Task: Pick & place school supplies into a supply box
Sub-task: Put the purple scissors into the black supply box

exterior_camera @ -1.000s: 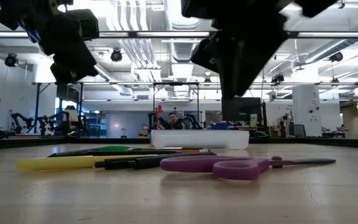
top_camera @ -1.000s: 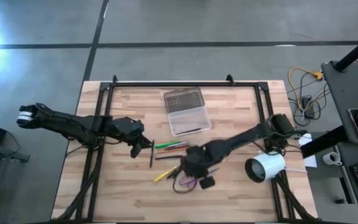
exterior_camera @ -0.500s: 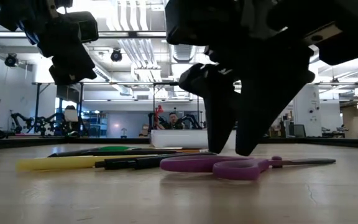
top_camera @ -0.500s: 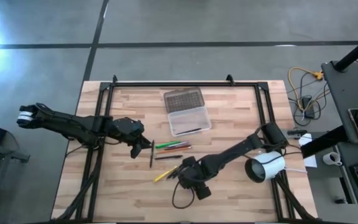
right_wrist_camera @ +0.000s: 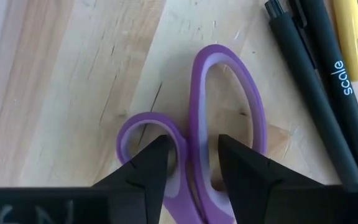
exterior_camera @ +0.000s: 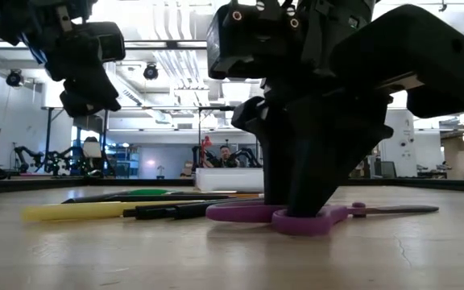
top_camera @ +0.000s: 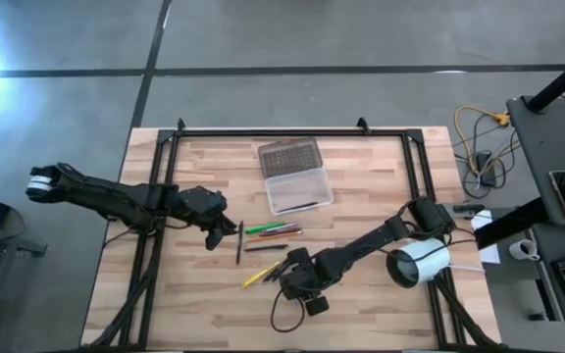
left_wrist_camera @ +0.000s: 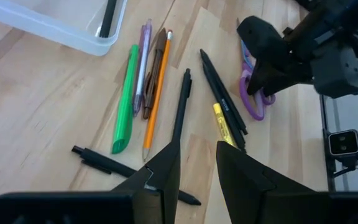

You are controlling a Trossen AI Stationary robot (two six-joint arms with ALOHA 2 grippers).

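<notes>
Straddling the purple scissors on the table: right claw, fingers spread astride one handle loop, seen by its wrist camera and the low one. Overhead shows the box well beyond.

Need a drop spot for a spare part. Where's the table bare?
Free: wood left of the supply box, the strip along the near edge, and the patch between box and white cylinder. Crowded: the pens mid-table, with the right gripper on the scissors and the left gripper beside them.
</notes>
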